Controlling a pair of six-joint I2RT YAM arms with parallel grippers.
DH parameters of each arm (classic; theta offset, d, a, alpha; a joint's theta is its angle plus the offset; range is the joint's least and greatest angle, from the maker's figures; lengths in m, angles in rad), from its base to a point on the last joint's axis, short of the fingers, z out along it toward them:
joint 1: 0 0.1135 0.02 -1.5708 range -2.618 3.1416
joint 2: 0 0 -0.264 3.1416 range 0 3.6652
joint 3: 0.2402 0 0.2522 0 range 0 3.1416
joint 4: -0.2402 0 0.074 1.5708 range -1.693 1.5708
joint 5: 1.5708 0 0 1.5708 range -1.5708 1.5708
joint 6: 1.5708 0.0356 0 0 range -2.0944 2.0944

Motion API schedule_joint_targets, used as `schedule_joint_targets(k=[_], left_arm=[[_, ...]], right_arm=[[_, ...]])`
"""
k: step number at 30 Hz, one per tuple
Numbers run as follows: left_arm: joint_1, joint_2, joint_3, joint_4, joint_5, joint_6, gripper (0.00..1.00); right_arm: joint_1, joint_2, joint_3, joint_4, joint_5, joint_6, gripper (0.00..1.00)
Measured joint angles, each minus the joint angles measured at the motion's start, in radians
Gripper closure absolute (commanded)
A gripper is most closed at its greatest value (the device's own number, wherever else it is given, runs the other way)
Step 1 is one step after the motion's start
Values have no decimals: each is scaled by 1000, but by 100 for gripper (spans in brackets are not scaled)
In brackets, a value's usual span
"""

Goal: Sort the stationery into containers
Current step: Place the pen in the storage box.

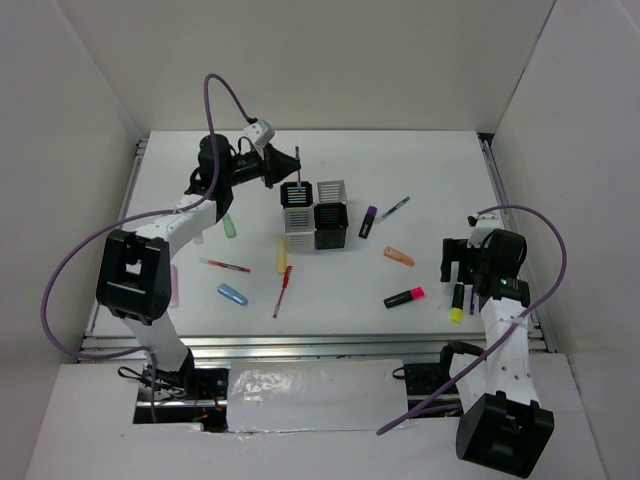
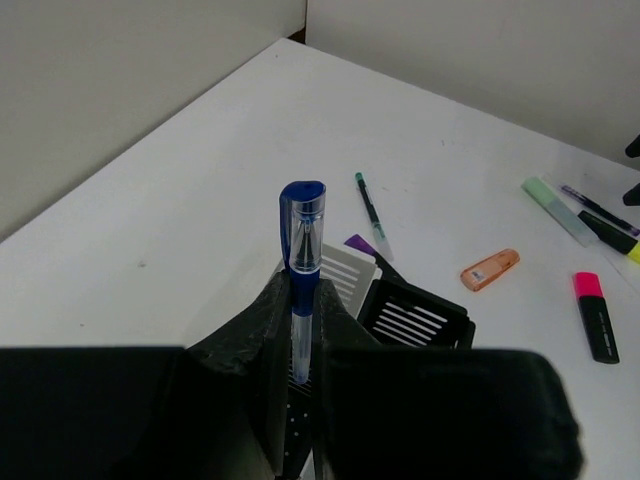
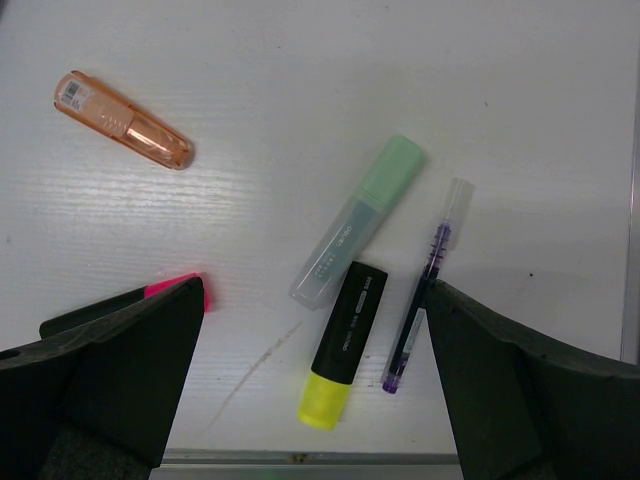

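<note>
Closest to the lens, the left end effector (image 2: 300,310) is clamped on a blue pen (image 2: 302,235). Across the white counter (image 1: 420,170), the containers (image 1: 315,215) sit mid-surface. The pen stands upright with its lower end at their far-left black cup, and its capped end sticks out past the fingertips. Near the right edge, the right end effector (image 1: 458,270) hangs wide open above a green highlighter (image 3: 358,222), a yellow-ended black highlighter (image 3: 340,345) and a purple pen (image 3: 425,300). These lie roughly parallel, the yellow end pointing toward the near edge.
</note>
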Motion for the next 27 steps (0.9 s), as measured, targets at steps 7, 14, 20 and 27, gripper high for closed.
schedule_joint_targets(k=[7,14,20,27], left_arm=[[-10,105,25,32,-21,-26,94],[-23,143,24,44,-28,3,81],[-23,151,15,11,-38,49,71],[-23,151,10,-45,-52,95,50]], right_arm=[[0,0,0,0,0,0,2],[0,0,0,0,0,0,2],[0,0,0,0,-3,0,2],[0,0,0,0,-3,0,1]])
